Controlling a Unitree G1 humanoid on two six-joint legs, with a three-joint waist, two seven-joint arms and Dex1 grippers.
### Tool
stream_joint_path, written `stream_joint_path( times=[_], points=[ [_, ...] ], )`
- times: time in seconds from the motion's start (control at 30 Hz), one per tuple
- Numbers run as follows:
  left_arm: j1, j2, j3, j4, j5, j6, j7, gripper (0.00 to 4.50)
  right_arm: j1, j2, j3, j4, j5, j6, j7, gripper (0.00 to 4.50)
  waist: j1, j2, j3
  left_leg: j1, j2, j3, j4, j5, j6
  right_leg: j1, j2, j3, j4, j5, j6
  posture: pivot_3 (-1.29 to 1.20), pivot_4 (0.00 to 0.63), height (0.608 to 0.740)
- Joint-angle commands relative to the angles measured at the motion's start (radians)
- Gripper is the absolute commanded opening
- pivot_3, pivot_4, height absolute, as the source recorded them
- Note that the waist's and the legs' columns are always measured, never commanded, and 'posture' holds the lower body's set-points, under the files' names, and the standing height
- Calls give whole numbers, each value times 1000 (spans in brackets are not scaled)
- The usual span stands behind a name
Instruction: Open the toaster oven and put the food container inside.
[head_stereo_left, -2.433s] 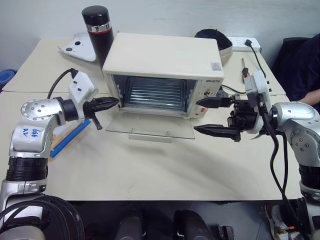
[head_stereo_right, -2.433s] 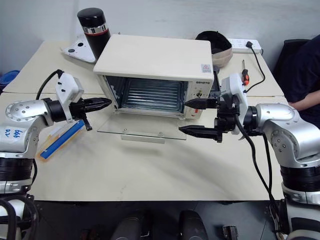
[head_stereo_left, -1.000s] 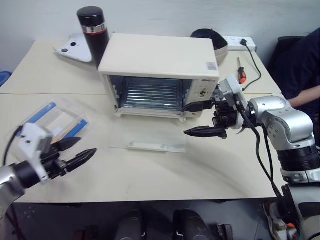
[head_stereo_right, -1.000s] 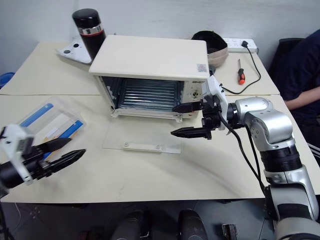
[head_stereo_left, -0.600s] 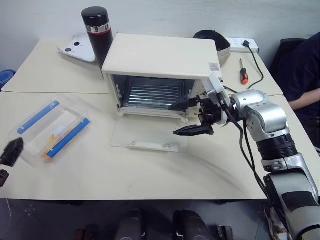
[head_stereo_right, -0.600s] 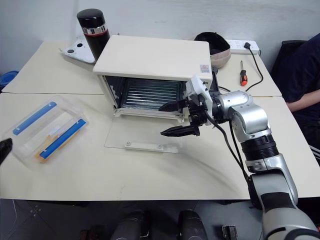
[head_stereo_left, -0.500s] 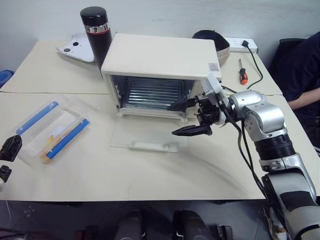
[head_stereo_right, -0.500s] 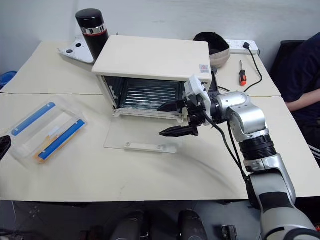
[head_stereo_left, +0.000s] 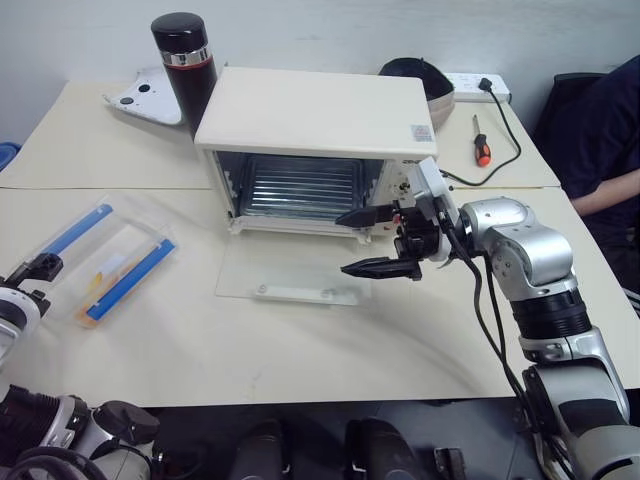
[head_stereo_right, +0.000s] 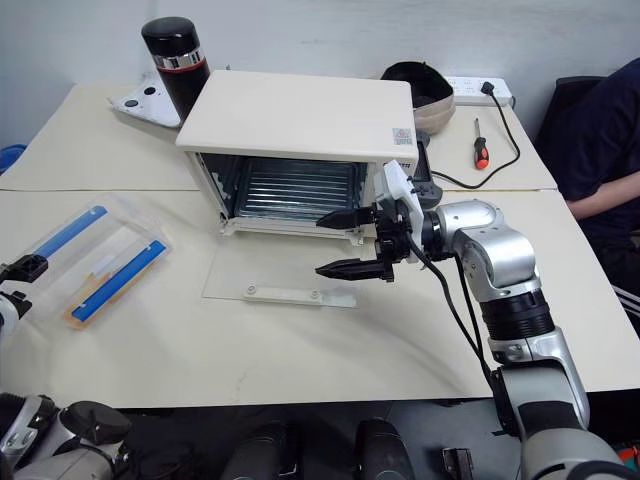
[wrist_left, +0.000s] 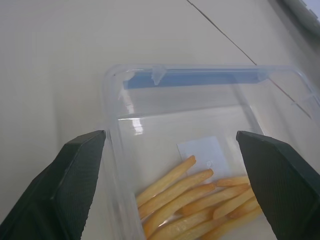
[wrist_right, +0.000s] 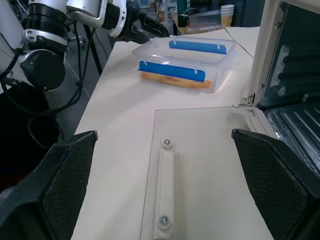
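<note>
Cream table (head_stereo_left: 300, 350) with toaster oven (head_stereo_left: 318, 150), door (head_stereo_left: 290, 270) lowered flat. Right gripper (head_stereo_left: 372, 242): fingers spread wide, empty, above the door. Left gripper (wrist_left: 170, 150): fingers spread at the food container's (head_stereo_left: 105, 257) near-left end, no contact visible. Oven label unreadable.

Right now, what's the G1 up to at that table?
It is loading a food container into a toaster oven. The oven's glass door lies folded down flat on the table and the rack inside is bare. The container sits on the table to the oven's left, not gripped. The left gripper is open, a finger on each side of the container's end. The right gripper hovers open above the door.
</note>
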Motion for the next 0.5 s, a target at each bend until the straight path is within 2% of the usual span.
stream_joint_path(
  times=[0.03, 0.43, 0.47, 0.5],
  points=[
    [-33, -16, 6, 51, 34, 4, 52, 3863, 16, -20, -41, -67, 23, 12, -29, 4500, 4, 0, 0, 0, 0, 0, 0, 0, 0, 0, 0, 0, 0, 0, 0, 0, 150, 740],
    [-61, 16, -1, 134, 108, 4, 71, 239, 40, -46, -67, -115, 41, 37, -68, 4500, 25, 0, 0, 1, 0, 0, 0, 0, -1, 0, 0, 0, 0, 0, 0, 0, 150, 740],
    [-58, 23, -8, 140, 112, 4, 67, 30, 42, -47, -69, -117, 42, 39, -69, 4500, 25, 0, 0, 1, 0, 0, 0, 0, -1, 0, 0, 0, 0, 0, 0, 0, 150, 740],
    [-52, 31, -19, 142, 118, 4, 61, 30, 43, -48, -71, -118, 41, 38, -70, 4500, 25, 0, 0, 1, 0, 0, 0, 0, -1, 0, 0, 0, 0, 0, 0, 0, 150, 740]
  ],
)
